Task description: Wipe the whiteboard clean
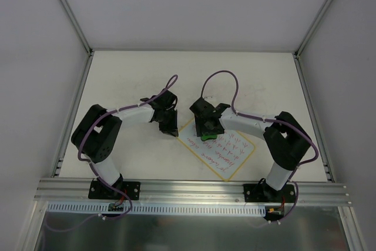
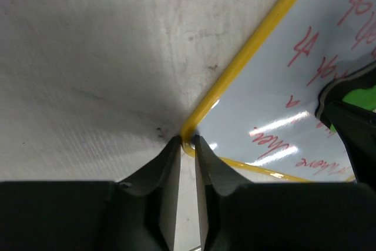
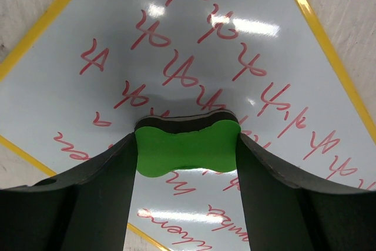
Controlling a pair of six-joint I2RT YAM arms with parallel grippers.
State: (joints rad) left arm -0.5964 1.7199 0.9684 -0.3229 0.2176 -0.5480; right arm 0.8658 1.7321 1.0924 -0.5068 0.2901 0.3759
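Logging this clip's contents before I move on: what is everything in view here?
whiteboard: 1, white with yellow rim, red handwriting, on table, near side
eraser: 1, green, bone-shaped, over the whiteboard
table: 1, scuffed white, under everything
rail: 1, silver, along table's near edge
arms: 2, white and black, mounted at near edge
cables: 2, purple, along the arms
left gripper: 1, black, closing at the whiteboard's corner
right gripper: 1, black, shut on the eraser

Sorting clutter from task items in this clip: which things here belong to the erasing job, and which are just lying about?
Job: whiteboard with red writing; green eraser, held in the right gripper; left gripper closing at the board's corner.
Just surroundings: table, metal rail, purple cables.
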